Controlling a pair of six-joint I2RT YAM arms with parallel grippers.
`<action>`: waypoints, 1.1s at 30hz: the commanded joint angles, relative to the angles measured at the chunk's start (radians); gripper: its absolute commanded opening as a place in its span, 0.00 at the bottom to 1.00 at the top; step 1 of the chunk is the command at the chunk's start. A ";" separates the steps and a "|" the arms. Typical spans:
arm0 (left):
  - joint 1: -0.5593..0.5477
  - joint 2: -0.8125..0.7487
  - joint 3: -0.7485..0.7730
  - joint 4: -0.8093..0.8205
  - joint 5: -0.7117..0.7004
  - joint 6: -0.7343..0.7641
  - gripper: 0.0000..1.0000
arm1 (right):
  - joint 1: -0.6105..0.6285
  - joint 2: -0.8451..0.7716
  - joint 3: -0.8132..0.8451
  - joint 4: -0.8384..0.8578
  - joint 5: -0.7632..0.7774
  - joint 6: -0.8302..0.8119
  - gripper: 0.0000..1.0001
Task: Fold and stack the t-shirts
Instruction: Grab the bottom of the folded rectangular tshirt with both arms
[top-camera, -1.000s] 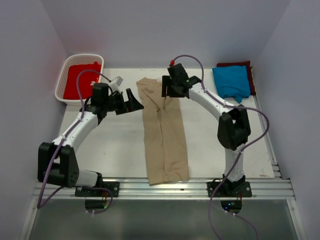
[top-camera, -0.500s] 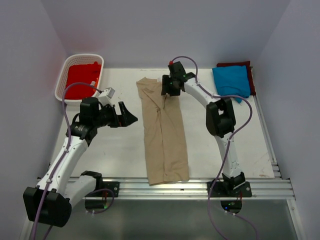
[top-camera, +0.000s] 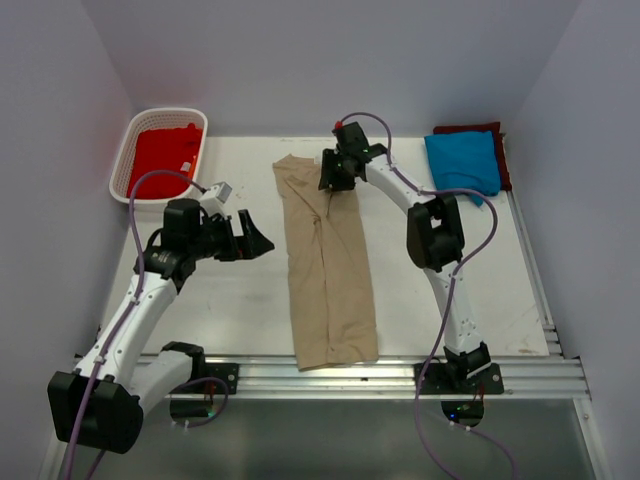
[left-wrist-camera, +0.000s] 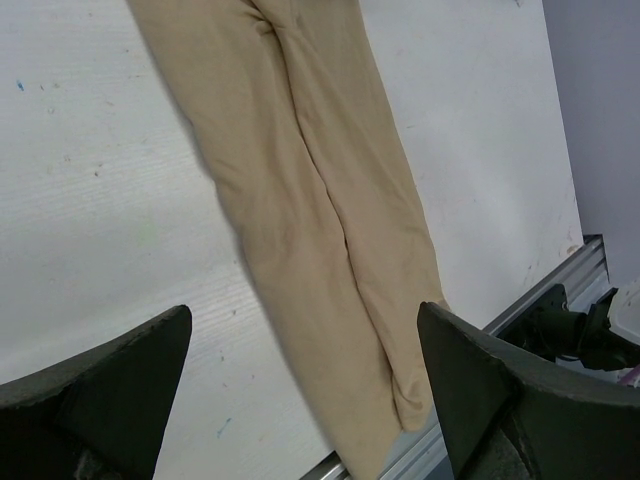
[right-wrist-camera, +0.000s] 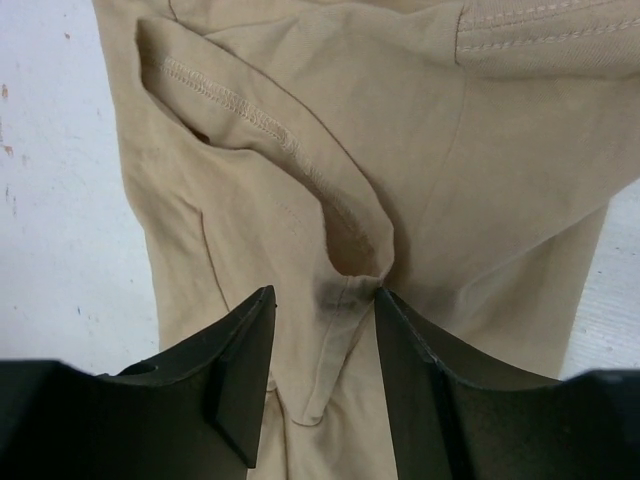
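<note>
**A:** the tan t-shirt runs mid-table, far edge to near edge. right gripper is over its far end, fingers apart.

**B:** left gripper spread wide, off the cloth. pinching one layer would probably wreck the fold.

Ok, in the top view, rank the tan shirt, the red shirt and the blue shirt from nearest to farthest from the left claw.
1. tan shirt, just right of the left claw.
2. red shirt, in the basket, far left corner.
3. blue shirt, far right corner.
</note>
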 joint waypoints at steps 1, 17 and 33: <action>-0.004 0.002 -0.024 -0.004 -0.006 0.031 0.98 | 0.000 0.011 0.030 0.017 -0.032 0.013 0.47; -0.004 -0.028 -0.042 -0.017 -0.019 0.035 0.97 | -0.004 0.023 -0.014 0.054 -0.040 0.026 0.16; -0.004 -0.034 -0.086 0.005 -0.017 0.028 0.96 | -0.005 -0.124 -0.320 0.339 -0.147 0.069 0.00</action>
